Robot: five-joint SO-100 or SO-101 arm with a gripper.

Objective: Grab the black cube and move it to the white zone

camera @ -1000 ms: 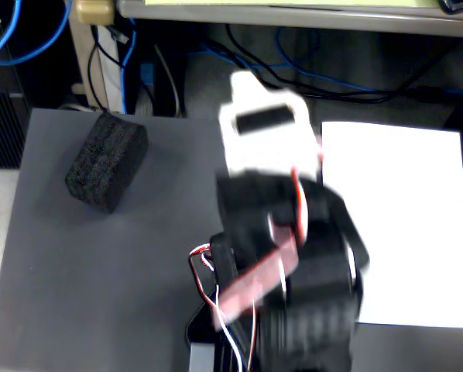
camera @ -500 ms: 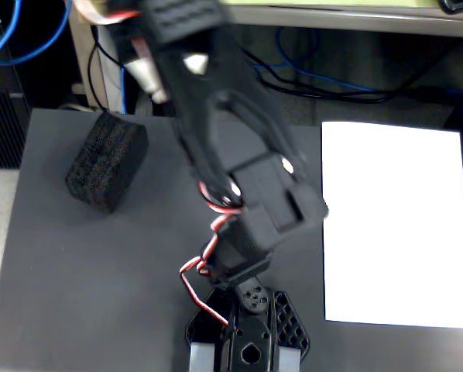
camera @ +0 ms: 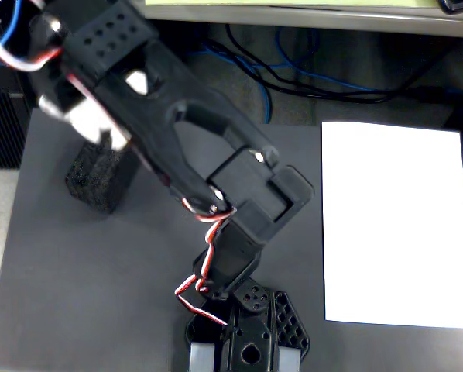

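Note:
The black cube (camera: pixel 98 180), a rough foam block, stands on the dark grey mat (camera: pixel 77 279) at the left. The arm reaches from its base (camera: pixel 247 341) up to the left, and its gripper (camera: pixel 106 144) is right over the cube's top, blurred. The arm's body hides the fingertips, so I cannot tell whether they are around the cube or touching it. The white zone (camera: pixel 394 225), a plain paper sheet, lies flat on the right side of the mat, far from the cube and with nothing on it.
Blue and black cables (camera: pixel 293 74) run over the floor beyond the mat's far edge. A pale table edge (camera: pixel 309 12) crosses the top. Red and white wires (camera: pixel 204 267) hang along the arm.

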